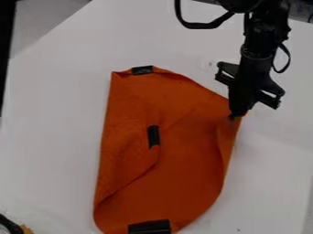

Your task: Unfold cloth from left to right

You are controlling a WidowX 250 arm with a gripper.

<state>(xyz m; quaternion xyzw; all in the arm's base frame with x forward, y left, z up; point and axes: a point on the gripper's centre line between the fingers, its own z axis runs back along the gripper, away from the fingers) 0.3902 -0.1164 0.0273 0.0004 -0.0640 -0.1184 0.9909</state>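
The orange cloth (183, 160) lies on the white table, with a flap folded over on its left side and a narrower fold along its right edge. Dark patches mark its top edge, its middle and its bottom edge. At the cloth's upper right corner is the gripper (235, 116), pointing down, its tips together on the fabric there. The corner meets the tips and looks pinched between them.
The white table (49, 114) extends around the cloth. In the bottom left corner is a dark object with a yellowish part (25, 229). A dark strip runs down the left edge of the view.
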